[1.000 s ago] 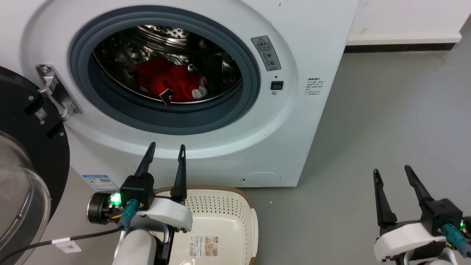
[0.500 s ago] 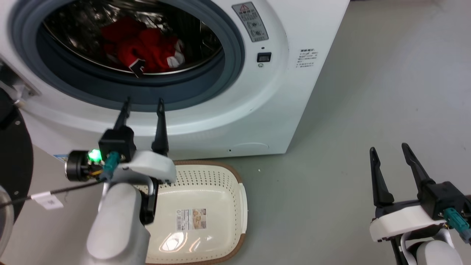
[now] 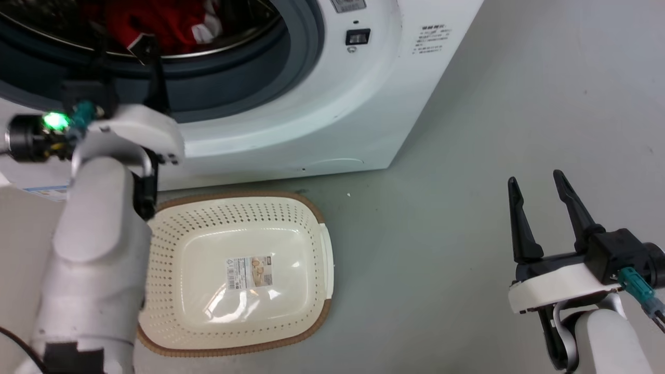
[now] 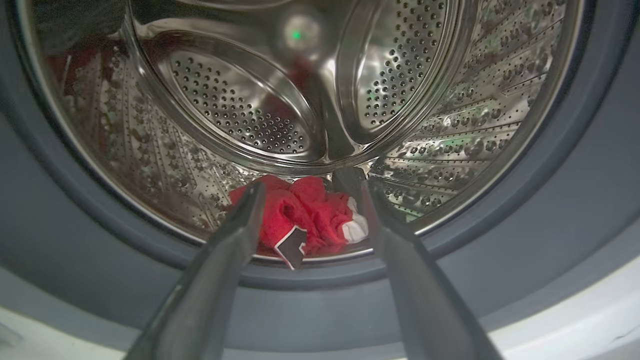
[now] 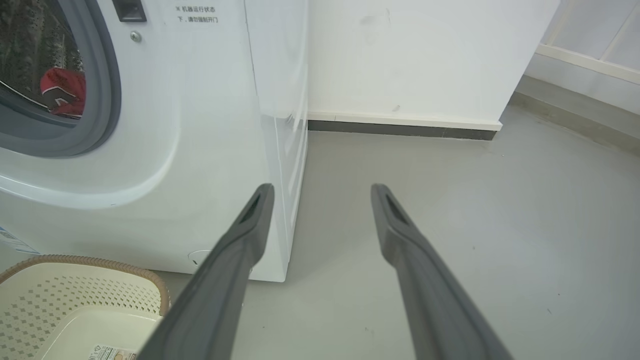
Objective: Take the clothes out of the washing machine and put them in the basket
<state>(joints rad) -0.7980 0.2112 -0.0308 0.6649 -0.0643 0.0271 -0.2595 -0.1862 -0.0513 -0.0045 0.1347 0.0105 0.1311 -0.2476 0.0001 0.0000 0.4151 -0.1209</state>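
Plainly, at the far left the left gripper (image 4: 306,186) is spread wide and grips nothing, its two dark fingers pointing into the round mouth of the washing machine (image 3: 337,104); in the head view they cross the lower curve of the grey door seal (image 3: 301,52), and I judge them short of the cloth, not touching it; the clothes (image 4: 300,222) lie dead ahead of that gripper, a crumpled red heap with a white patch on its right side, resting on the bottom of the steel drum (image 4: 235,100) just behind the seal's lip; in the left wrist view the heap sits between the two fingertips, a little lower and further in, and its longer side runs crosswise, from finger to finger, so the open gap brackets it; the coming move, as I read it, is a straight reach forward and slightly down, then a close on the bundle; the left arm is by far the nearer; further right and lower, the basket (image 3: 171,249) stands on the grey floor (image 3: 441,234) just before the machine, below its mouth, with a label sticker (image 3: 249,272) on its bottom and no red cloth in it, so the task looks to be at its first stage; at the far right the right gripper (image 3: 535,179) hangs over the floor, well apart from the mouth, fingers parted and holding nothing.
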